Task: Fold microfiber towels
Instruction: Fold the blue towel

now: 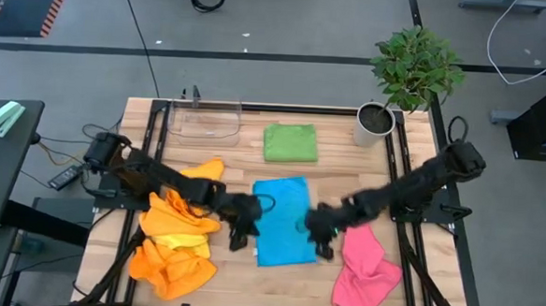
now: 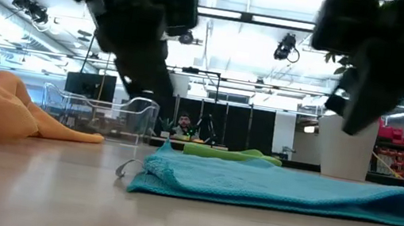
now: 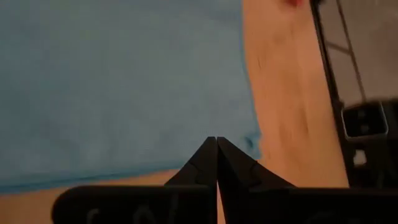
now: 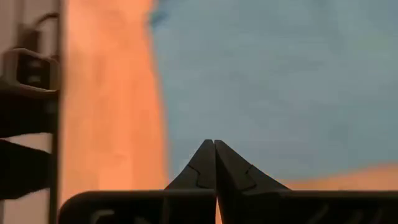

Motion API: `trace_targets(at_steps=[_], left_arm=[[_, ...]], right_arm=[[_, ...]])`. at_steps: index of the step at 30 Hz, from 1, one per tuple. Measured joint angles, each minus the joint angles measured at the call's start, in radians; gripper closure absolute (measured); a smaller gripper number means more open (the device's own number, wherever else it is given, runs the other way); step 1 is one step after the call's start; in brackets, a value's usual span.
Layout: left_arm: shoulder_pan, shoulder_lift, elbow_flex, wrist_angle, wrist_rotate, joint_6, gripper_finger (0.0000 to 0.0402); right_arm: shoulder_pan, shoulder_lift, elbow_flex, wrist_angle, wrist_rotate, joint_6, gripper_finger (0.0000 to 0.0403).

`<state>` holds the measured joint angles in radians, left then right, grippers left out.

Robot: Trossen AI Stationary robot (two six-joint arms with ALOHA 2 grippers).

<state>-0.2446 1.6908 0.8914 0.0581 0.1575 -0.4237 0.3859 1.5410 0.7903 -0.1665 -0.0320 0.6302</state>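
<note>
STEP: fold on soft blue microfiber towel (image 1: 281,221), flat mid-table | LEFT gripper (image 1: 242,234) and RIGHT gripper (image 1: 323,238): at its near corners, jaws together, empty | NEXT: likely open, pinch corners.

We are looking at a wooden table (image 1: 247,283) standing on a grey floor (image 1: 289,18) crossed by dark lines. A black side table (image 1: 0,171) is sitting to one side. Ceiling light strips (image 2: 225,14) are glowing over the hall (monitors and red shelving (image 2: 401,151) are showing far behind), and cables are lying loose.
</note>
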Motion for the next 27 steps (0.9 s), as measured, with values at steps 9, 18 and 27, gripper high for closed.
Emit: trace_targets(at_steps=[9, 18, 27], left_arm=[[-0.044, 0.147, 0.001, 0.257, -0.004, -0.094, 0.0394], [-0.102, 0.196, 0.001, 0.196, 0.012, -0.173, 0.0396], [-0.105, 0.146, 0.009, 0.202, -0.003, -0.214, 0.0393]], right_arm=[[0.128, 0.065, -0.134, 0.235, 0.086, 0.105, 0.0403], [0.147, 0.081, -0.181, 0.285, 0.082, 0.098, 0.0403], [0.170, 0.047, -0.140, 0.300, 0.007, -0.002, 0.0391]])
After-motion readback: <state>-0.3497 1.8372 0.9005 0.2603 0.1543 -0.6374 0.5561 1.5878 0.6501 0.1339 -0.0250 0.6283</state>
